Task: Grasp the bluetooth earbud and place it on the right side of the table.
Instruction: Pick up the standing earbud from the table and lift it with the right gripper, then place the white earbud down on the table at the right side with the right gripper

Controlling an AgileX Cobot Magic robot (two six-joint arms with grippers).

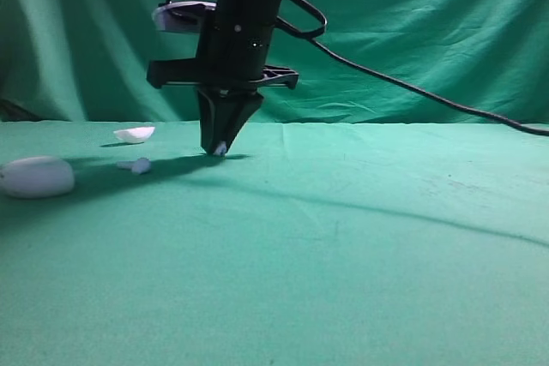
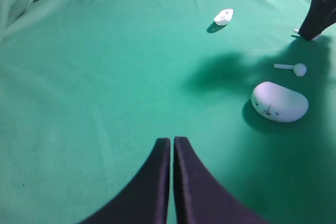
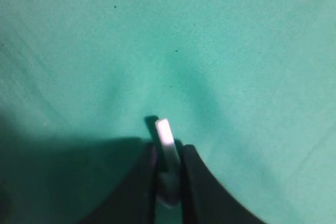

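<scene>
The bluetooth earbud (image 3: 164, 135) sits between the two dark fingers of the right gripper (image 3: 167, 161). In the right wrist view its white stem pokes up out of the gap, near the bottom middle of the frame. The fingers press on it from both sides, so the right gripper is closed around the earbud. In the high view the earbud (image 1: 220, 149) is a tiny pale spot at the very tip of the right gripper (image 1: 218, 148), left of the middle of the frame, right down at the table (image 1: 343, 246). Whether it is touching the green cloth or is just above it cannot be told.

To the left of it in the high view lies another small white earbud (image 1: 137, 165), flat on the cloth. Behind that one is a white cup-shaped piece (image 1: 135, 134). At the far left edge rests a big white pebble-shaped case (image 1: 36, 177).

The left gripper (image 2: 171, 153) shows at the bottom of the left wrist view. Its two dark fingers are pressed together with nothing between them. It is well apart from the case (image 2: 279, 102) at the right of that frame.
</scene>
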